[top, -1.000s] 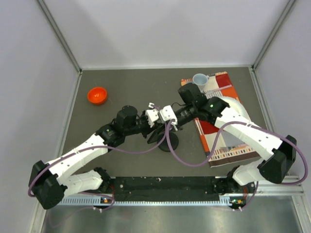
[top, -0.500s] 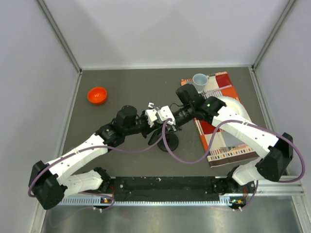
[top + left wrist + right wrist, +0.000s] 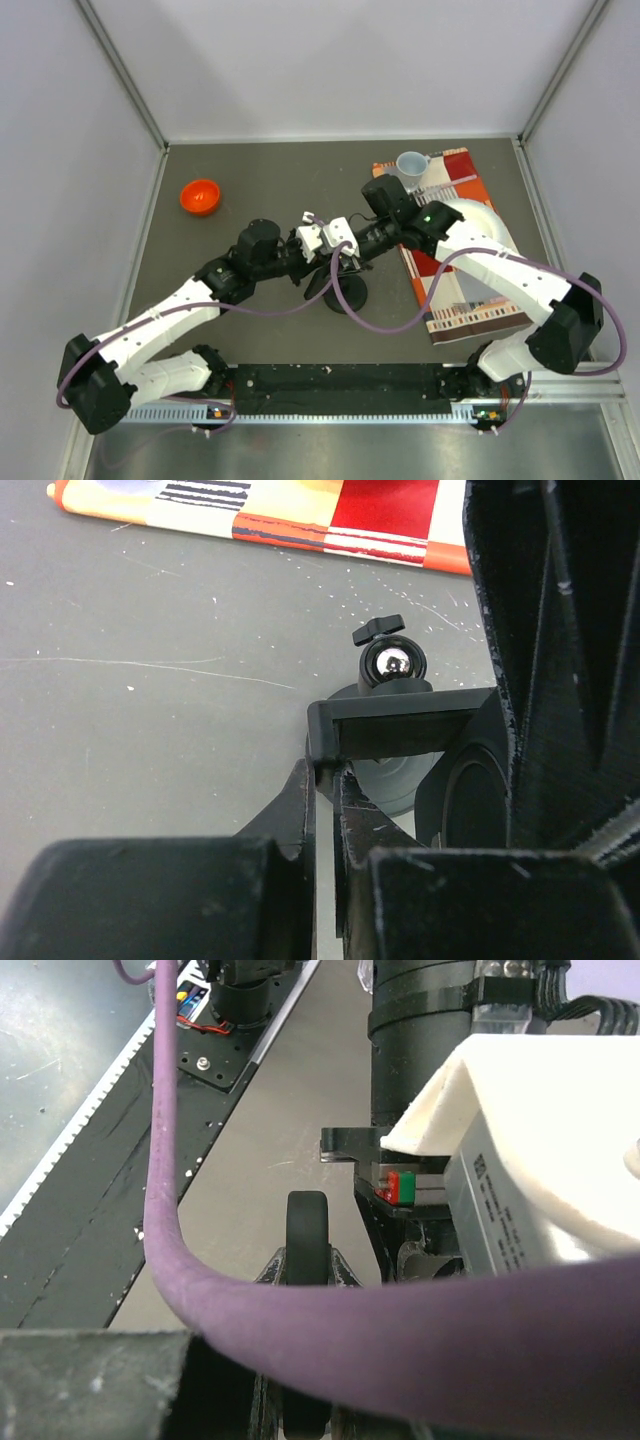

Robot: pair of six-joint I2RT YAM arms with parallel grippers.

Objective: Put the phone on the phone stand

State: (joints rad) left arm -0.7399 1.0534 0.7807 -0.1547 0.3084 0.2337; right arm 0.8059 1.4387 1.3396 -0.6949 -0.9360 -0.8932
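Note:
The phone stand (image 3: 346,293) stands at mid-table, its disc base partly under both grippers. In the left wrist view its ball joint (image 3: 391,665), black cradle bracket (image 3: 400,712) and grey base (image 3: 400,780) show. My left gripper (image 3: 322,775) is shut on the bracket's left corner lip; it also shows in the top view (image 3: 322,268). My right gripper (image 3: 307,1260) is shut on the phone (image 3: 307,1230), seen edge-on as a thin black bar with a rounded end, right beside the stand (image 3: 350,262). A large dark shape fills the right of the left wrist view.
An orange bowl (image 3: 200,196) sits at the far left. A white cup (image 3: 411,162) stands on a red-and-white patterned cloth mat at the right, also in the left wrist view (image 3: 300,520). A purple cable (image 3: 165,1210) crosses the right wrist view.
The right forearm has shifted slightly left; both grippers have barely moved, the right one slightly down. Their holds look unchanged.

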